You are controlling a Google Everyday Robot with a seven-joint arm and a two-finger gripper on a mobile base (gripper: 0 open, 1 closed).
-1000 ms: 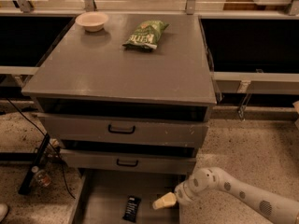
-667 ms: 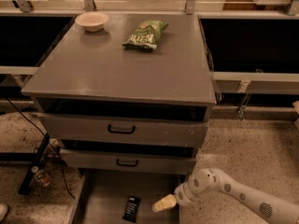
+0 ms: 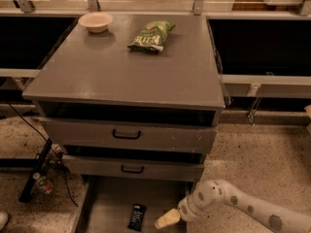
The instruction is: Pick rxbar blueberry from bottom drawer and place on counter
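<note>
Item: rxbar blueberry; dark wrapper, lying flat on the floor of the open bottom drawer; long axis runs roughly front to back, tilted a little.
Item: my tool; low over the drawer's right half, just beside the bar and not touching it; whether it is apart or together I cannot tell.
Relation governing my next move, as I judge it: the bar lies to the tool's left in the camera view, at about the same depth; a short leftward shift, grip set across the bar's narrow width.
Item: worktop; above both upper drawers, carrying a green chip bag and a bowl.
</note>
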